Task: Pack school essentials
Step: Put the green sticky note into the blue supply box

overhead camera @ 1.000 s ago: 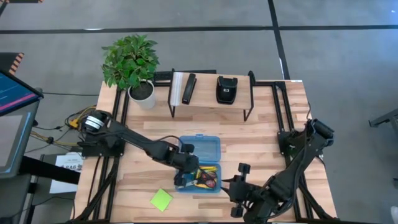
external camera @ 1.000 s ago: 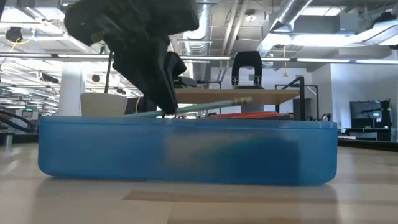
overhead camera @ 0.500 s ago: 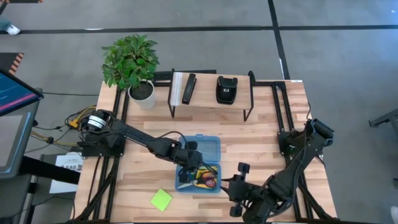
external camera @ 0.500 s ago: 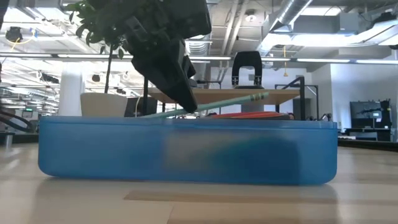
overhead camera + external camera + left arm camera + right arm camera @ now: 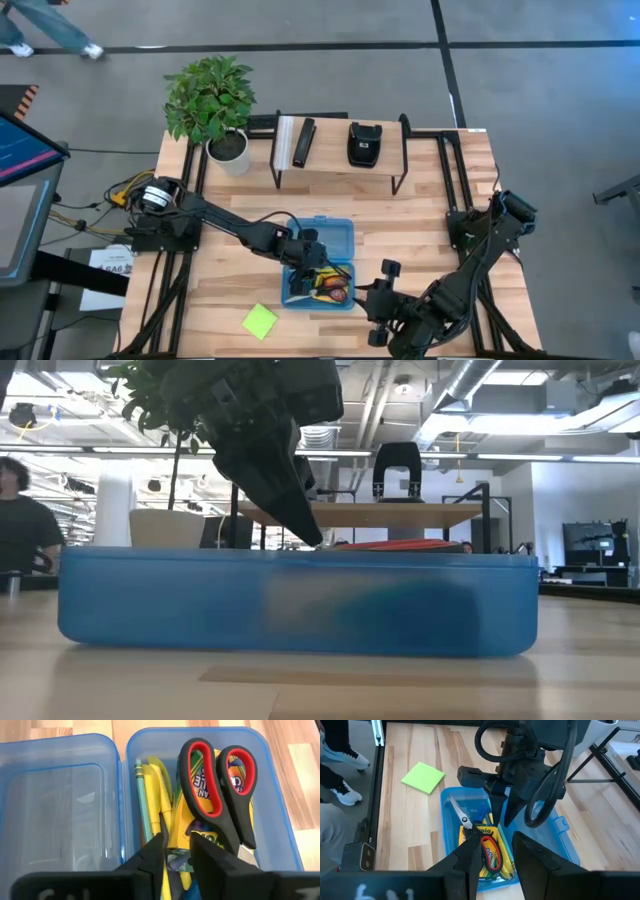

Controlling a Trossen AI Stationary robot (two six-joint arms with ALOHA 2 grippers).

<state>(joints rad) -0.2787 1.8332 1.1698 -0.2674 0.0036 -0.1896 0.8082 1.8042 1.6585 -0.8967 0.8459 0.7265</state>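
Blue box point(image 5: 322, 262): red-handled scissors point(image 5: 220, 805), crayon box point(image 5: 192, 835), pencils point(image 5: 147, 795) inside, directly beneath left gripper point(image 5: 175, 851), released. Right gripper point(image 5: 492, 851) released, near-right.

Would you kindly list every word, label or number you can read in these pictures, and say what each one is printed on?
"AN": letters on the yellow-green crayon box, seen through a loop of the red-handled scissors lying on it; "Crayola", partly hidden, is on the same box.
More print on that box: cut off, unreadable.
White marks along the bottom edge of both wrist views: unreadable.
Paper beside the table: too small.
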